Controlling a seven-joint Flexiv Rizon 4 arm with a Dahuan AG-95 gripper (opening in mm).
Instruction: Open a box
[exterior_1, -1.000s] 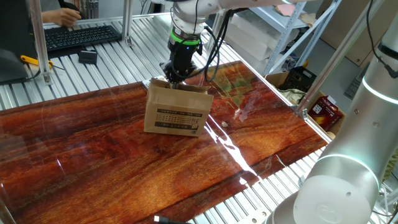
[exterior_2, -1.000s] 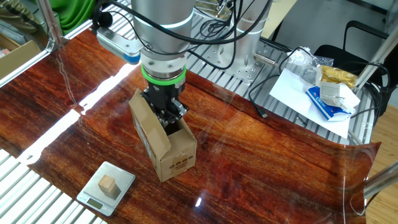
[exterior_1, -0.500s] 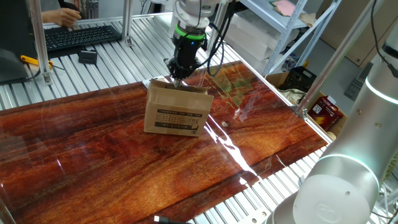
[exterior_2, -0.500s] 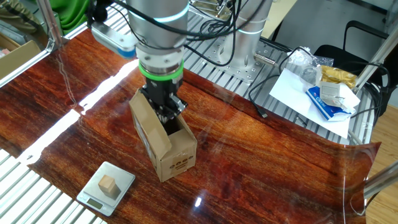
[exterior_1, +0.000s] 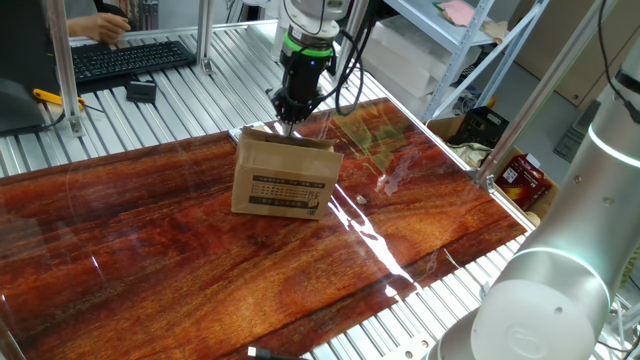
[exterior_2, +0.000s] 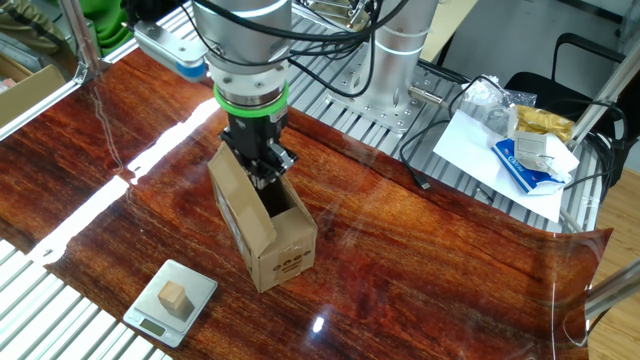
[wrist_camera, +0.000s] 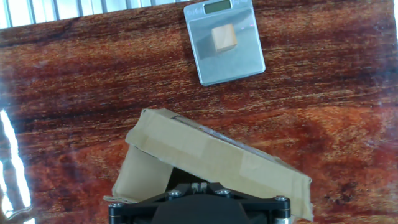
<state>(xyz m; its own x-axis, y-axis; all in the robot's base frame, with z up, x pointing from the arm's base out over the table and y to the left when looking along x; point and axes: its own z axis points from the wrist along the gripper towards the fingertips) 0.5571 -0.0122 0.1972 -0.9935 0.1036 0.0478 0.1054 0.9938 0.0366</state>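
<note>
The box (exterior_1: 285, 178) is a small brown carton standing mid-table, its black text block facing one fixed view. In the other fixed view the box (exterior_2: 275, 235) shows a logo on its end; its top is open and one long flap stands up on the left. My gripper (exterior_2: 265, 178) hangs just over the open top, close beside that raised flap, fingers shut with nothing seen between them. One fixed view has the gripper (exterior_1: 290, 120) just above the box's back edge. The hand view looks down past the shut gripper (wrist_camera: 199, 186) onto the taped flap of the box (wrist_camera: 211, 155).
A small silver scale (exterior_2: 150, 315) carrying a wooden cube (exterior_2: 175, 297) sits near the table's front edge, close to the box. Papers and a blue packet (exterior_2: 530, 155) lie off the table to the right. A keyboard (exterior_1: 130, 55) and my own arm's base (exterior_1: 545, 300) flank the table.
My gripper has risen a little from the box's top while staying shut. The box and its flaps have not moved.
</note>
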